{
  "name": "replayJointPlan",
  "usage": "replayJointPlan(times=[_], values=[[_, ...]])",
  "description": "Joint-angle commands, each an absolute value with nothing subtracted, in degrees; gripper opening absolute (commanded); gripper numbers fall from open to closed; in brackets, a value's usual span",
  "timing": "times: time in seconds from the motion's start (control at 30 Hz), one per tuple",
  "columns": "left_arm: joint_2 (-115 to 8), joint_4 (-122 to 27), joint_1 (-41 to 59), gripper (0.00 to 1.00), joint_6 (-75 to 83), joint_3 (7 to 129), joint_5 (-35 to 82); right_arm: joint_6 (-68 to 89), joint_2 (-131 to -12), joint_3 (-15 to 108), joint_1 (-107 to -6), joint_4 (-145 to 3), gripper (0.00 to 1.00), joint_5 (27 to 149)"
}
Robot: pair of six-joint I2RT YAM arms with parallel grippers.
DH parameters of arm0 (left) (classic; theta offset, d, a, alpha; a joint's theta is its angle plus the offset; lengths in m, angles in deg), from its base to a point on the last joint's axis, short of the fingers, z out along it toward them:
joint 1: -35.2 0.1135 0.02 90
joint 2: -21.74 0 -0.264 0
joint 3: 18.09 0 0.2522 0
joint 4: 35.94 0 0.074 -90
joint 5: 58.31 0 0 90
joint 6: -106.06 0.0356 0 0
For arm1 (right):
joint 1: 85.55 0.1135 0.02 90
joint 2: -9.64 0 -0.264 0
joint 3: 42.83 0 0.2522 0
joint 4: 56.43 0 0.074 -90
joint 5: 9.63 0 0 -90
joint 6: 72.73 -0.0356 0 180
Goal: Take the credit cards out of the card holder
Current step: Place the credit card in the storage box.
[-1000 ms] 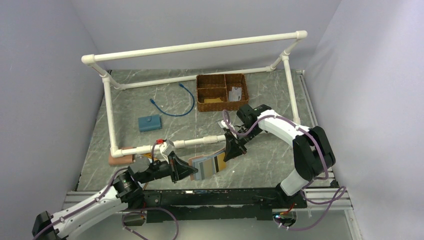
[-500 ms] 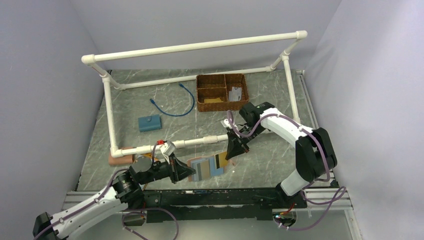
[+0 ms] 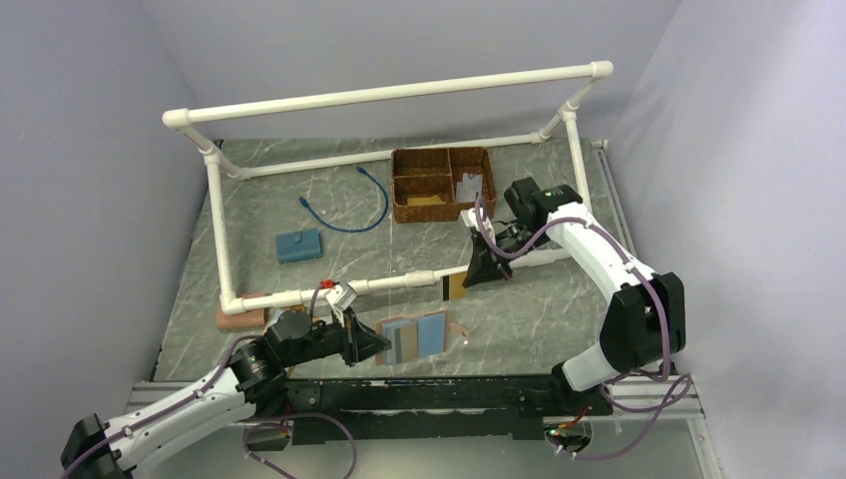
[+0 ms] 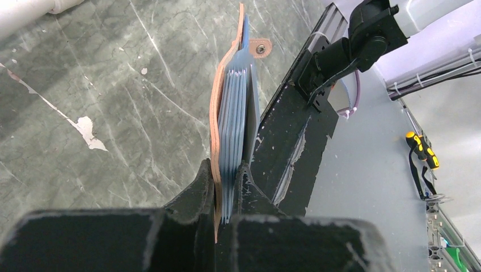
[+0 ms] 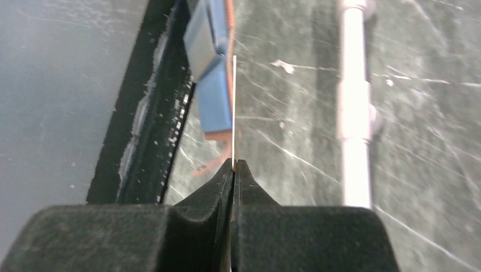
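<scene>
Card holder (image 3: 417,338) is open, blue side up, by the near edge of the table (image 3: 539,319), about halfway along it. The left hand (image 3: 377,345) is nearly shut and pinches its left edge. I cannot tell if it rests on the table or hangs just over it.

One credit card (image 3: 455,287) is out. It is tan with a dark stripe. The right hand (image 3: 469,283) is shut tight on its edge and holds it up in the air. The card is well clear of the card holder, farther from the near edge, right beside the white pipe (image 3: 389,285) that lies across the table.

I think the step now is carrying this card away. The next move needs a place to put it down, maybe the bare table or the brown basket (image 3: 439,185) by the far edge. Then the right hand must open and let go.

A tan strip shows in the pockets, so I think more cards are inside. The left hand should hold on while the right hand goes back and pinches the next thin edge.
</scene>
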State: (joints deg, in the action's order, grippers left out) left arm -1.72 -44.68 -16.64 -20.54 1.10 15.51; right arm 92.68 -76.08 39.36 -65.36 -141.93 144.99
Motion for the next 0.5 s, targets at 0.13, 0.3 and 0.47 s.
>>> replayJointPlan(times=[0.13,0.3,0.47], values=[[-0.1,-38.7,-16.5,0.0,-19.0,1.4,15.1,86.0,-81.2,60.2,-67.8,-144.4,0.0,131.8],[-0.1,-38.0,-16.5,0.0,-18.5,1.4,14.4,79.4,-88.8,76.2,-67.7,-143.2,0.0,122.6],[-0.6,-37.8,-16.5,0.0,-17.9,1.7,13.1,76.1,-97.0,89.7,-66.0,-142.5,0.0,113.2]])
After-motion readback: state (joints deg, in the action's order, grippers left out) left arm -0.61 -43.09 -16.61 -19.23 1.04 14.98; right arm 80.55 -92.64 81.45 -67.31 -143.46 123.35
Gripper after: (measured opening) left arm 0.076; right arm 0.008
